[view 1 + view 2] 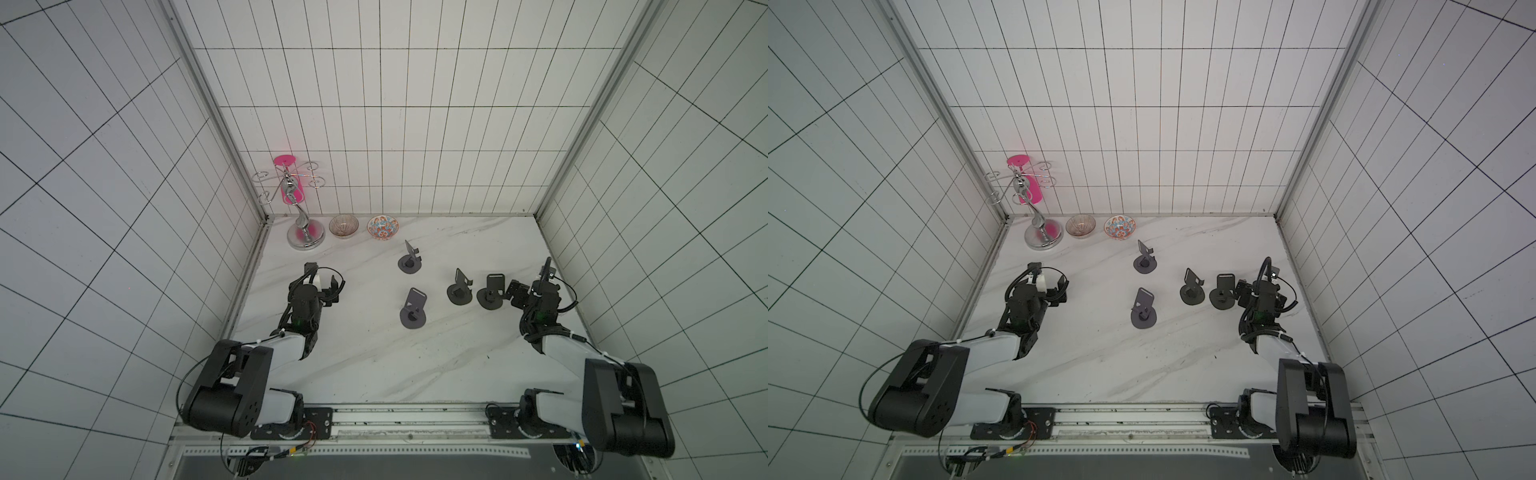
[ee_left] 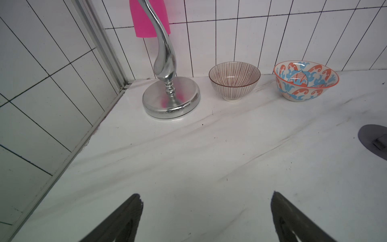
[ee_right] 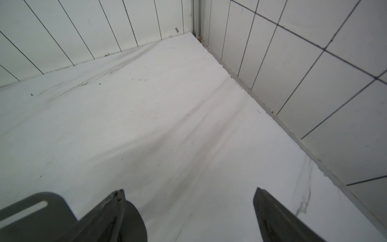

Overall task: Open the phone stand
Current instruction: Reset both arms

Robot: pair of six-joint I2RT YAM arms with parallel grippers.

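Note:
Several dark grey phone stands sit on the white marble table (image 1: 353,365), each with a round base and a raised back plate. In both top views one stands at the back (image 1: 409,262) (image 1: 1144,262), one in the middle (image 1: 413,311) (image 1: 1143,311), and two to the right (image 1: 460,289) (image 1: 490,293). My right gripper (image 1: 530,284) (image 3: 189,190) is open just right of the rightmost stand (image 1: 1224,291). That stand's slotted plate (image 3: 31,213) lies beside and outside one finger. My left gripper (image 1: 322,276) (image 2: 206,194) is open over bare table at the left, holding nothing.
A chrome cup tree (image 1: 306,239) (image 2: 170,98) carrying a pink cup (image 1: 291,195) stands in the back left corner. A striped bowl (image 1: 343,225) (image 2: 234,80) and a blue-and-orange bowl (image 1: 382,227) (image 2: 305,80) stand beside it. Tiled walls close three sides.

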